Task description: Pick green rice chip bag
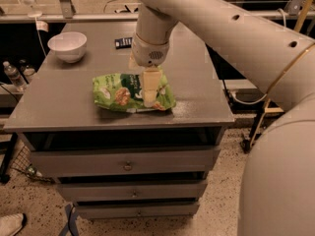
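Observation:
The green rice chip bag lies flat on the grey cabinet top, near its front edge. It is light green with a dark green patch and pictures of pale round chips. My gripper hangs from the large cream arm and points straight down onto the right half of the bag, in contact with or just above it. The gripper hides part of the bag's dark patch and lettering.
A white bowl stands at the back left of the top. A small black object lies behind the arm. Drawers are below the top. A water bottle stands off to the left, and a shoe is at the bottom left.

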{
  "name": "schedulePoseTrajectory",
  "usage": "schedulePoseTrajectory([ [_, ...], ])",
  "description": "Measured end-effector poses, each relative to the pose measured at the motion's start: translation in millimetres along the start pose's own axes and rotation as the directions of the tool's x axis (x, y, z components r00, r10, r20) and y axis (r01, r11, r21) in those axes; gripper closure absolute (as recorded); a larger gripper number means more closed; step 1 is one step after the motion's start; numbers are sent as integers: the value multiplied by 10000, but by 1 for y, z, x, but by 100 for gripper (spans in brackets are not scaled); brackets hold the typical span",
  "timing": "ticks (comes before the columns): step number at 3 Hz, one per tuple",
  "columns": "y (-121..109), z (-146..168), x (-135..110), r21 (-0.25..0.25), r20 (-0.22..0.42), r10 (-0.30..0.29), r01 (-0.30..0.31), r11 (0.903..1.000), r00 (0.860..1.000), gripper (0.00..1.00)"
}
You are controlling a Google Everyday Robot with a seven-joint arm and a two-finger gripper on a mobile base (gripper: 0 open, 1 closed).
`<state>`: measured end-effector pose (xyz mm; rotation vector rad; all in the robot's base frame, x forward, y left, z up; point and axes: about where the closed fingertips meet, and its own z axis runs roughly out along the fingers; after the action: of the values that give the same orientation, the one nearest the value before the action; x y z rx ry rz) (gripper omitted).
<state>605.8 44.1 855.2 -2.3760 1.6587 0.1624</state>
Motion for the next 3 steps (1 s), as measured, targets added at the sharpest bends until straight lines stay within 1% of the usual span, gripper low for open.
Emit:
schedulePoseTrajectory([
  [2,-1,7,-5,-177,176,-71,74,9998,9998,61],
  [3,-5,-4,-6,-36,521,-183,185,9998,9985,85],
])
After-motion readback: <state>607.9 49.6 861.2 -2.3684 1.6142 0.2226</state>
